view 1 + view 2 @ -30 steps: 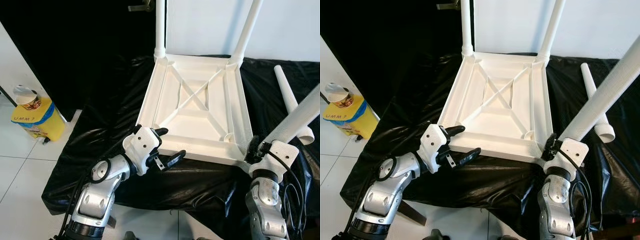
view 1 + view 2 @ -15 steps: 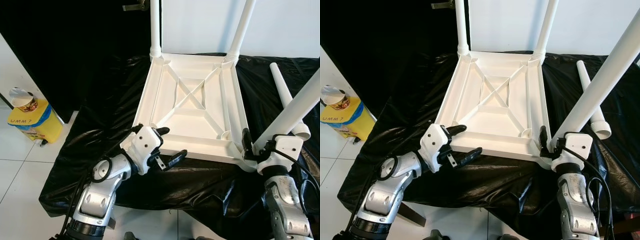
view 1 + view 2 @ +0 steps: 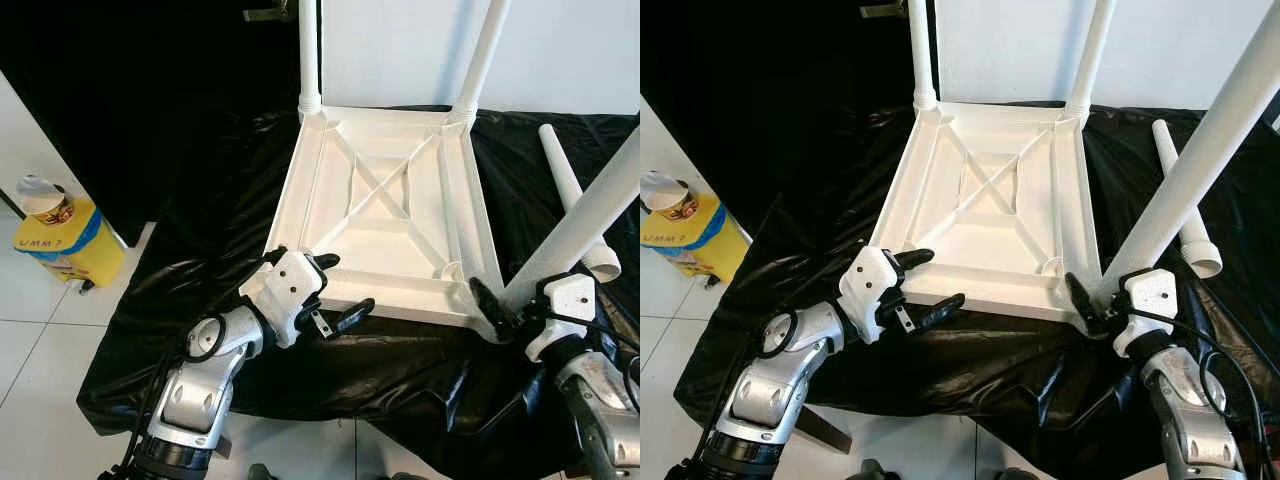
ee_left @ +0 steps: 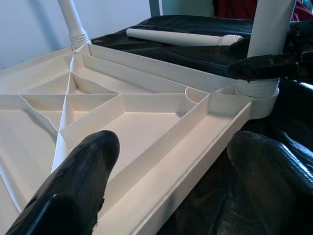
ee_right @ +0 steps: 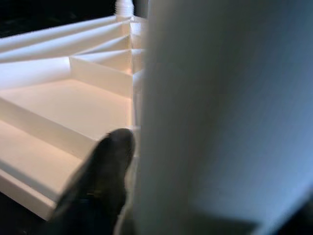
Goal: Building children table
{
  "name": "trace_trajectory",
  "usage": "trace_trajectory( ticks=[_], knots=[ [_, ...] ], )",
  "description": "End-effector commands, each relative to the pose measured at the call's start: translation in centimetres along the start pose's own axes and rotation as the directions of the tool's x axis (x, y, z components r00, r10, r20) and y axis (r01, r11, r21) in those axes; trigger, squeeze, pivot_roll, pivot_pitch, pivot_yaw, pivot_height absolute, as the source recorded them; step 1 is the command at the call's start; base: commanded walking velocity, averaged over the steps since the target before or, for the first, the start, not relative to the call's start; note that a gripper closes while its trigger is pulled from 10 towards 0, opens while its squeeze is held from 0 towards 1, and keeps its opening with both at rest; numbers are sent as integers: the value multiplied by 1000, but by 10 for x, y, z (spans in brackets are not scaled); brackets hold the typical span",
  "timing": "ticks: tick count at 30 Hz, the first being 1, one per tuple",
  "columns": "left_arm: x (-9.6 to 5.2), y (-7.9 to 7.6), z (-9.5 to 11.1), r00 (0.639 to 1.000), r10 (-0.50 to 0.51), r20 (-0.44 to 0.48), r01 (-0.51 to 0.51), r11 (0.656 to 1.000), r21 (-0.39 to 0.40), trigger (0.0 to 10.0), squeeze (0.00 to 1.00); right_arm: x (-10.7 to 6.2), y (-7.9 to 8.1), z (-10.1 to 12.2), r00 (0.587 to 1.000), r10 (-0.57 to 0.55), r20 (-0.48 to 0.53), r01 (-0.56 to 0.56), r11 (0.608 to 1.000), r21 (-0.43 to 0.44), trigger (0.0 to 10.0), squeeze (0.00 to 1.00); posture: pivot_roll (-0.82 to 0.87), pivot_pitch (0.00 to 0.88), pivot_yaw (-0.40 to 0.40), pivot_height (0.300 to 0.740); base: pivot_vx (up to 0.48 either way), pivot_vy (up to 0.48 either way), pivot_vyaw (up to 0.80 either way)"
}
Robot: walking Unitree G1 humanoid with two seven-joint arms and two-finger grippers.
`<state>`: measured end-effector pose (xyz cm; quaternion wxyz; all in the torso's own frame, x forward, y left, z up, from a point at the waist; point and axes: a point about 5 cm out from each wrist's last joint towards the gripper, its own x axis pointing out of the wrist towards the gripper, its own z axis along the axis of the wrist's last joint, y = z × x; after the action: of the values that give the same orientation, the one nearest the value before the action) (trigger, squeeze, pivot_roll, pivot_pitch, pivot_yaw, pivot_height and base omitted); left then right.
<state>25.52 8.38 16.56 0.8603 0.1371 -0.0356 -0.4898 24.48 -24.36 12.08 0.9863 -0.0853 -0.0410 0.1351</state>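
A white table top [image 3: 385, 215] lies upside down on a black sheet [image 3: 200, 270], with two white legs [image 3: 309, 50] standing upright in its far corners. My right gripper [image 3: 512, 300] is shut on a third leg [image 3: 590, 210] near its base. That base rests at the near right corner [image 4: 257, 93], and the leg leans to the right. My left gripper [image 3: 338, 288] is open, its fingers [image 4: 73, 196] straddling the near left rim of the top. A fourth leg [image 3: 575, 195] lies loose on the sheet at the right.
A yellow bin [image 3: 65, 245] with a cup on it stands on the white tiled floor at the left. A white wall [image 3: 560, 50] rises behind the table. The sheet's front edge [image 3: 300, 400] drops off close to my arms.
My right arm has swung outward to the right while holding the leg, whose base stays at the corner; one of its black fingers now shows left of the leg. The left gripper has stayed put.
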Motion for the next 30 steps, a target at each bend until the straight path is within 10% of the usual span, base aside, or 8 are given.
trace_trajectory(
  ticks=[1, 14, 15, 16, 17, 18, 30],
  knots=[
    [0, 3, 1, 996, 83, 6, -83, 997, 1, 10000, 0, -2, 1, -7, 1000, 7, -23, -7, 1000, 28, 0, 0, -62, 74, 3, 740, 0, 0, 0],
    [-2, 4, 0, 996, 88, 1, -88, 996, 3, 10000, 0, -9, 6, -17, 999, -2, -44, 6, 995, 95, 0, 0, -64, 72, 9, 740, 0, 0, 0],
    [-2, 4, 0, 996, 85, 2, -85, 996, 4, 10000, 0, -11, 6, -21, 998, -34, -57, 41, 991, 128, 1882, 0, -67, 69, 12, 740, 0, 0, 0],
    [-2, 3, 0, 997, 83, 2, -83, 997, 4, 10000, 0, -12, 6, -22, 997, -44, -64, 52, 990, 132, 7176, 0, -67, 69, 12, 740, 0, 0, 0],
    [-2, 3, 0, 997, 82, 3, -82, 997, 4, 10000, 0, -12, 7, -23, 997, -49, -67, 57, 989, 133, 7176, 0, -67, 69, 12, 740, 0, 0, 0],
    [-2, 3, 0, 997, 80, 2, -80, 997, 5, 10000, 0, -13, 7, -25, 995, -61, -77, 73, 985, 157, 10000, 0, -68, 68, 12, 740, 0, 0, 0],
    [-1, 2, 0, 998, 70, 2, -70, 998, 8, 10000, 0, -9, 14, -24, 991, -110, -79, 122, 978, 171, 10000, 0, -67, 63, 9, 740, 0, 0, 0]
  ],
)
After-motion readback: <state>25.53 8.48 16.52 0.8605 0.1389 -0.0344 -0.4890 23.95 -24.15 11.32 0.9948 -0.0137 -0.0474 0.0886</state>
